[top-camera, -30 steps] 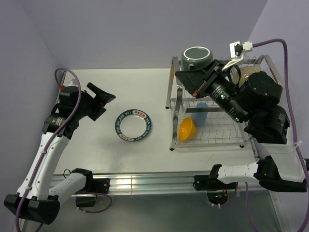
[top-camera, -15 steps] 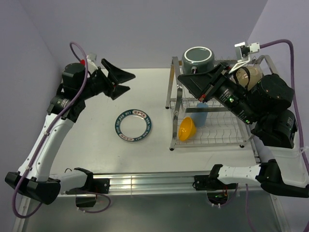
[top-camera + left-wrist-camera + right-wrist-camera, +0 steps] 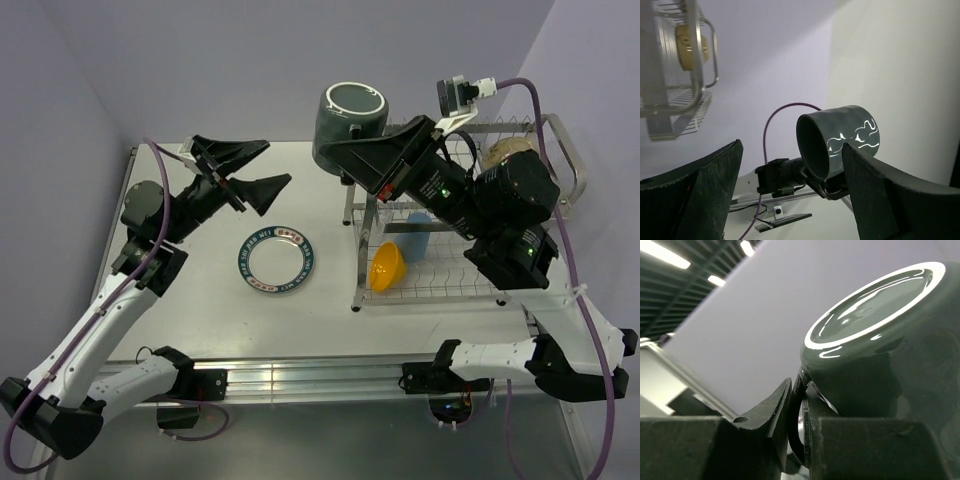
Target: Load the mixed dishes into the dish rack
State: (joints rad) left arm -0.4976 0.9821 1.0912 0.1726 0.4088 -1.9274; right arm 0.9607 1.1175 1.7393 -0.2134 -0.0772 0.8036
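A: Dish rack (image 3: 455,275) loading: state the arm poses, left to right.

B: Left arm: raised, elbow bent. The left gripper (image 3: 250,172) is aimed toward 3 o'clock, jaws wide apart, nothing between them. White plate (image 3: 278,259) lies flat on the table (image 3: 300,320) at 5 o'clock of that gripper. Right arm: stretched across the rack toward 10 o'clock. The right gripper (image 3: 342,165) holds the dark mug (image 3: 350,125) in the air off the rack's 10 o'clock corner, mouth down.

A: What do the wrist views add?

B: Right wrist view: fingers (image 3: 765,415) pinched on the mug's handle, which the top view hides. Left wrist view: the mug's white squiggles. Top view only: small orange bowl (image 3: 387,266) and light blue tumbler (image 3: 418,237) on the lower tier. The beige bowl (image 3: 510,150) on the upper tier shows in the top and left wrist views.
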